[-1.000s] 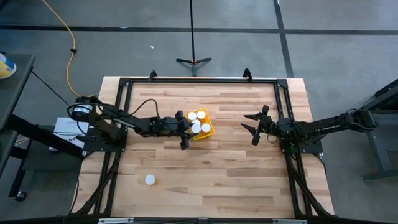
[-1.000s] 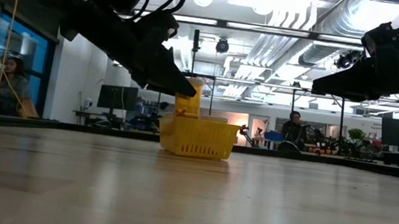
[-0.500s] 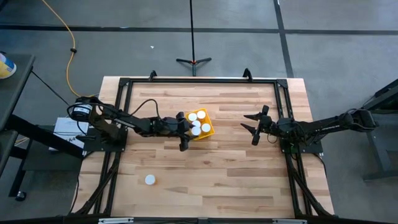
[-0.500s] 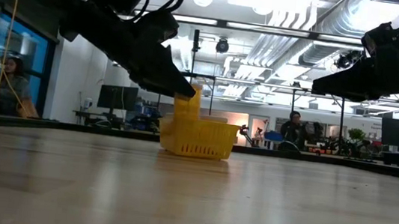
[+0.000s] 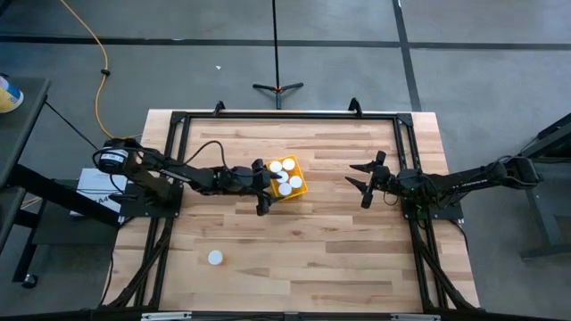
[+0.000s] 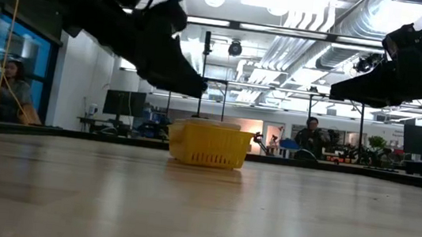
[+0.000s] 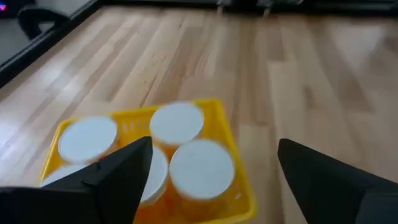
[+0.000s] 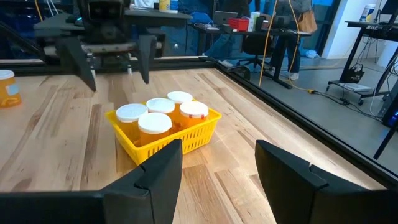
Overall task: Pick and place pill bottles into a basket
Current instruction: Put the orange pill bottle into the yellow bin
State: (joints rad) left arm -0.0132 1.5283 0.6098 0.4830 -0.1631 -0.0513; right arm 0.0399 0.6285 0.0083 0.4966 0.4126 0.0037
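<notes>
The yellow basket (image 5: 302, 188) stands on the table at mid-far centre and also shows in the low view (image 6: 208, 146). Several white-capped pill bottles (image 8: 154, 122) stand upright in it. One more pill bottle (image 5: 215, 258) stands alone on the table near the near-left corner. My left gripper (image 5: 260, 187) is open and empty, hovering over the basket's left end with a finger on each side (image 7: 214, 149). My right gripper (image 5: 359, 184) is open and empty, off to the basket's right, above the table (image 8: 217, 174).
A black metal frame (image 5: 285, 116) runs along the table's far, left and right sides. Bare wood lies between the basket and my right gripper and across the near half of the table. People sit at desks in the room beyond the table (image 6: 310, 138).
A bottle that stood out above the basket's left end, just off my left gripper's fingertips, has dropped down to the level of the other bottles in the basket. My left gripper has risen slightly. My right arm has kept still.
</notes>
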